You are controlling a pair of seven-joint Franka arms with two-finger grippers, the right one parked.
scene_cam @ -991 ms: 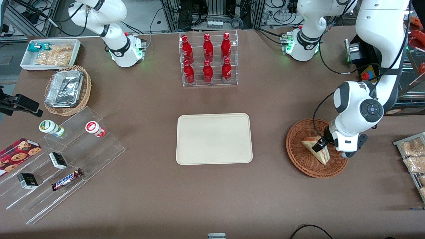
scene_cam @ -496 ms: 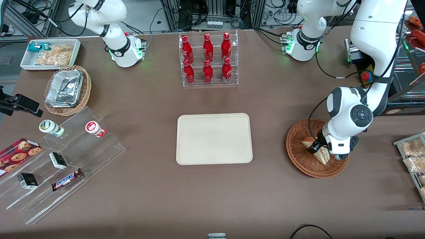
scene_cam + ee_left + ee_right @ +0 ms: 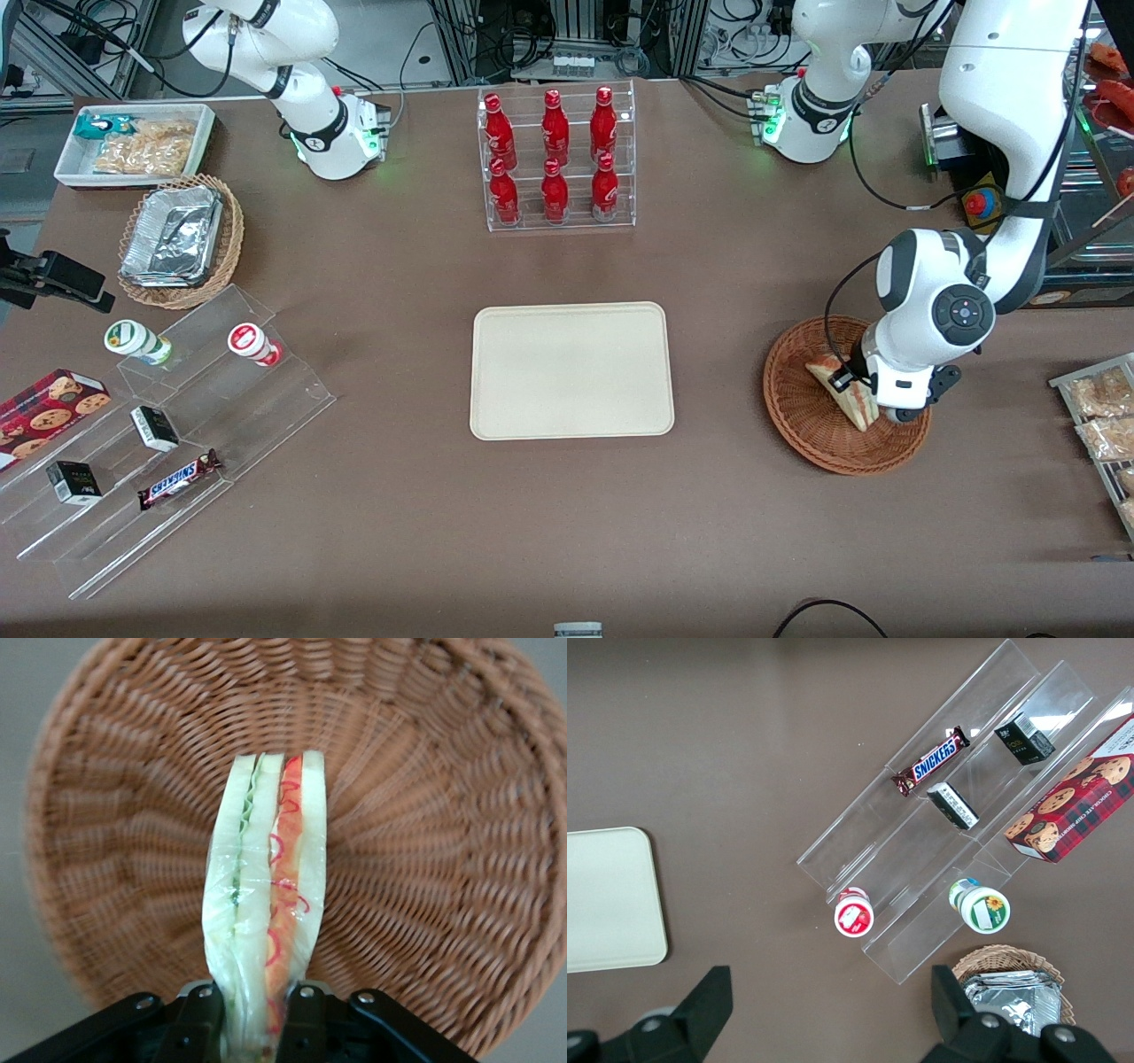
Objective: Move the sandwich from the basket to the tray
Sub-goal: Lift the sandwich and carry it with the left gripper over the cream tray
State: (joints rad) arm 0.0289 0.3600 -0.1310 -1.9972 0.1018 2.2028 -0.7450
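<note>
A: Which way does the sandwich (image 3: 264,904) point?

B: On edge over the basket (image 3: 811,425), long axis from 11 to 5 o'clock in the front view.

A: And the gripper (image 3: 252,1028)?

B: Fingers (image 3: 197,1028) nearly together, pinching the wedge's end. The tray (image 3: 571,370) lies at the basket's 9 o'clock.

Woven wicker basket (image 3: 425,815), rough, matt. Sandwich (image 3: 264,895) under glossy clear film. Gripper (image 3: 252,1028) matt black plastic, clamped on it. Tray (image 3: 571,369) smooth matt. Table (image 3: 567,514) matt brown.
</note>
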